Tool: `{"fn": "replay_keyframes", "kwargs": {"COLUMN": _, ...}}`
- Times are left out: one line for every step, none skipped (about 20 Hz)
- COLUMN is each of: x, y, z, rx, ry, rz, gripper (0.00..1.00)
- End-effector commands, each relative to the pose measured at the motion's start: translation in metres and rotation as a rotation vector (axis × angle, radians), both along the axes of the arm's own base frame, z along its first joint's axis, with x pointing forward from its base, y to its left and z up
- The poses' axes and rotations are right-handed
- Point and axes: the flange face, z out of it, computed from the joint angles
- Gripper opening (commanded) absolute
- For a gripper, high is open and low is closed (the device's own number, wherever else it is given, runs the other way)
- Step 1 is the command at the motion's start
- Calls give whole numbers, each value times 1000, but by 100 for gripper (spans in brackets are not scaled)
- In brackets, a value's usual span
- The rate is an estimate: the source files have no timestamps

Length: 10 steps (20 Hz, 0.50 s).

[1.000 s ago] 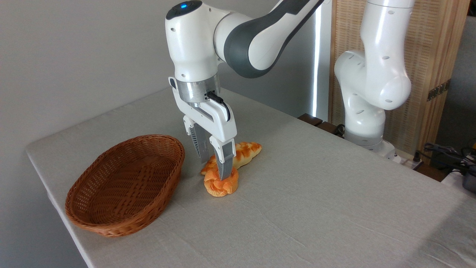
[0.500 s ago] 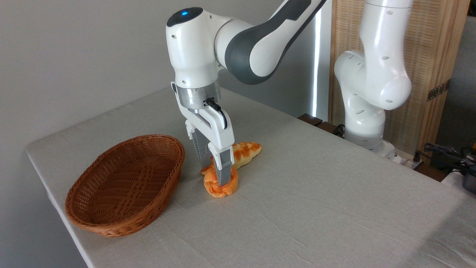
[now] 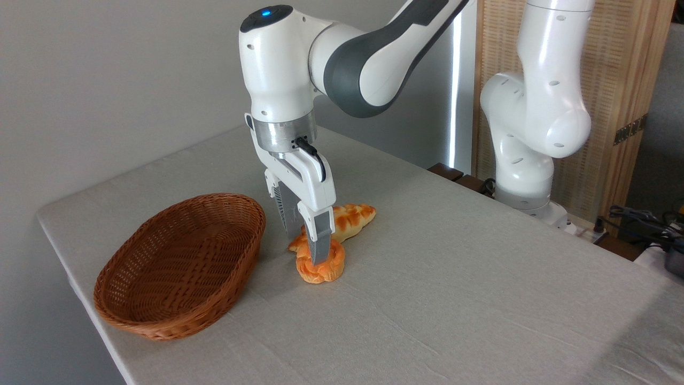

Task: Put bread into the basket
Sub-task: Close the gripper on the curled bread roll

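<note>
Down at the centre of the frame, the end effector (image 3: 306,247) stands upright over the bread (image 3: 320,266), a small round knotted bun with a glossy orange-golden crust. The nearer of its two grey fingers (image 3: 319,239) comes down on top of the bun, the farther one drops behind it. The jaws stand fully open, one finger on the bun's top, not closed on it. The bun appears to rest on the counter (image 3: 454,299); its shadow lies right beneath it.

Just behind and to the right of the bun, touching or nearly touching it, lies a braided loaf (image 3: 350,218), longer and paler, tapering toward the upper right.

To the left of centre, near the counter's left edge, sits the basket (image 3: 179,267), an oval of reddish-brown woven wicker with flared sides. Only its woven floor shows inside. It stands apart from the bun, with a strip of grey cloth between its right rim and the bread.

A pale grey cloth covers the counter, lightly creased. The white and grey arm (image 3: 368,59) reaches in from the upper right, its base column (image 3: 534,117) standing at the counter's far right edge before a slatted wooden screen (image 3: 625,80). Dark cables (image 3: 641,222) trail at the far right of the frame.
</note>
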Motion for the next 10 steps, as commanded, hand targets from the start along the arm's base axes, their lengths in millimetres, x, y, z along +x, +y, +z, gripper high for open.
{"fn": "replay_keyframes", "kwargs": {"x": -1, "y": 1, "z": 1, "rx": -3, "ry": -3, "rz": -19, "gripper": 100}}
{"fn": "replay_keyframes", "kwargs": {"x": 0, "y": 3, "z": 0, "rx": -3, "ry": -2, "rz": -16, "gripper": 100}}
{"fn": "replay_keyframes", "kwargs": {"x": 0, "y": 4, "z": -1, "rx": -3, "ry": 0, "rz": -15, "gripper": 100}}
{"fn": "replay_keyframes", "kwargs": {"x": 0, "y": 6, "z": -1, "rx": -3, "ry": 0, "rz": -12, "gripper": 100}}
{"fn": "replay_keyframes", "kwargs": {"x": 0, "y": 6, "z": -1, "rx": -2, "ry": 0, "rz": -12, "gripper": 100}}
{"fn": "replay_keyframes", "kwargs": {"x": 1, "y": 6, "z": -3, "rx": 0, "ry": 4, "rz": -18, "gripper": 100}}
{"fn": "replay_keyframes", "kwargs": {"x": 1, "y": 6, "z": -5, "rx": 1, "ry": 6, "rz": -29, "gripper": 100}}
{"fn": "replay_keyframes", "kwargs": {"x": 2, "y": 6, "z": -8, "rx": 6, "ry": 10, "rz": -38, "gripper": 100}}
{"fn": "replay_keyframes", "kwargs": {"x": 2, "y": 6, "z": -8, "rx": 16, "ry": 8, "rz": -44, "gripper": 100}}
{"fn": "replay_keyframes", "kwargs": {"x": 2, "y": 6, "z": -8, "rx": 23, "ry": 8, "rz": -48, "gripper": 100}}
